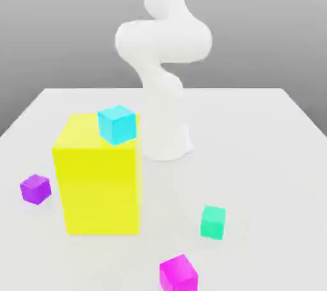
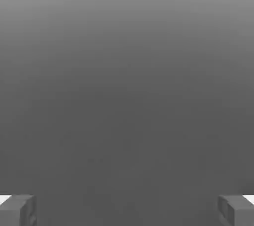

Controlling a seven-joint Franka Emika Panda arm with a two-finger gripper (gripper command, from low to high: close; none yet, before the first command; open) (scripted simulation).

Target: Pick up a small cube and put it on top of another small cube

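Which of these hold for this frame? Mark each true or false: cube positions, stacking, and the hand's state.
1. The cyan cube sits on the yellow block. True.
2. The green cube is stacked on the magenta cube. False: both rest on the table, apart.
3. The hand is open and holds nothing. True.
4. The purple cube lies at the exterior view's right of the yellow block. False: it lies at its left.
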